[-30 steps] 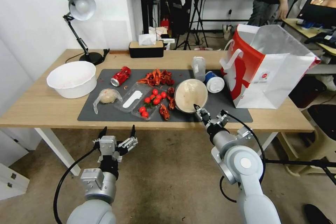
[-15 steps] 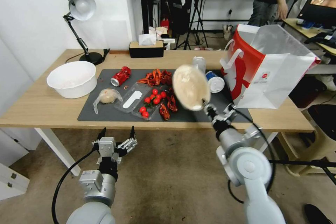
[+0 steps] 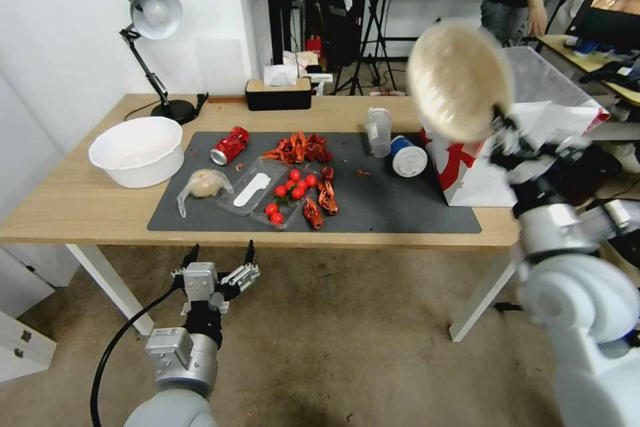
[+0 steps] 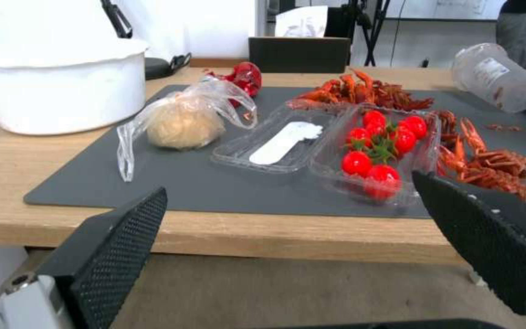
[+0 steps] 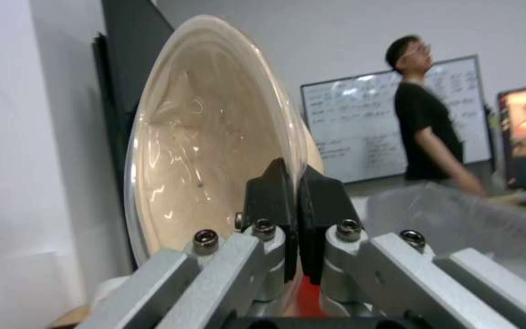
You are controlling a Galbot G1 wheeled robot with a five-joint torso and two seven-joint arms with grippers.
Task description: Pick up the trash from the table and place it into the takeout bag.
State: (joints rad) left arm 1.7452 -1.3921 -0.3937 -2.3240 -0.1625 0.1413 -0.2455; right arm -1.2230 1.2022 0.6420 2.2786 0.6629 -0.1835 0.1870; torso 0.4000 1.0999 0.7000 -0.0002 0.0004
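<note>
R gripper [image 5: 293,201] pinched on rim of beige bowl [image 3: 459,80] – held on edge above takeout bag [image 3: 533,167]. Looks light, stiff, slick – rim grip best. L gripper [image 3: 220,260] idle in front of table edge, jaws apart.

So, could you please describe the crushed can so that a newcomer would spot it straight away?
Start at the dark grey mat on the long wooden table. Near the mat's far left corner, beside the big white bowl, lies the crushed red can. It is the lone shiny metal item, dented, lying on its side.
</note>
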